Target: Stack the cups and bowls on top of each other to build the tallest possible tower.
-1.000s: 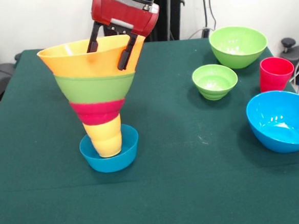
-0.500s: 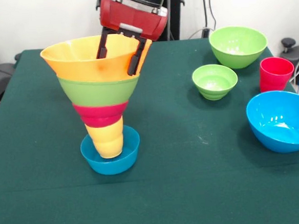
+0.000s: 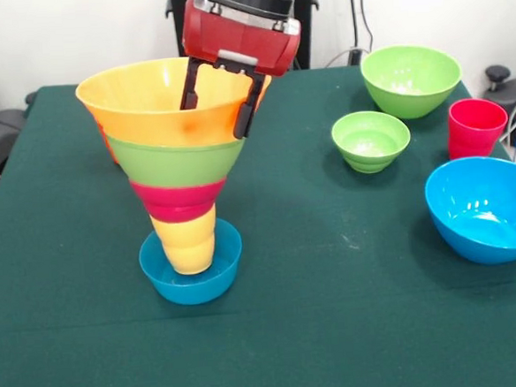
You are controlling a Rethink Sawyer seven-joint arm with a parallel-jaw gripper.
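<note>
The tower [image 3: 179, 177] stands left of centre: a small blue bowl [image 3: 193, 282] at the bottom holds a ribbed yellow cup [image 3: 189, 241], then a small red bowl [image 3: 179, 202], a big green bowl [image 3: 176, 162] and the very wide orange bowl [image 3: 142, 113] on top. My gripper [image 3: 218, 101] comes down from above and is open around the orange bowl's right rim, one finger inside and one outside. The tower stands nearly upright. An orange sliver [image 3: 106, 142] behind the tower's left side may be the orange cup.
At the right stand a big green bowl [image 3: 409, 78], a small green bowl [image 3: 370, 140], a red cup [image 3: 476, 127] and a big blue bowl [image 3: 485, 209]. The green table [image 3: 338, 330] ends far behind the tower and close to the right of the blue bowl.
My gripper has moved right with the orange bowl's rim, and the tower has swung from leaning left to nearly upright. The other bowls and the red cup have not moved.
</note>
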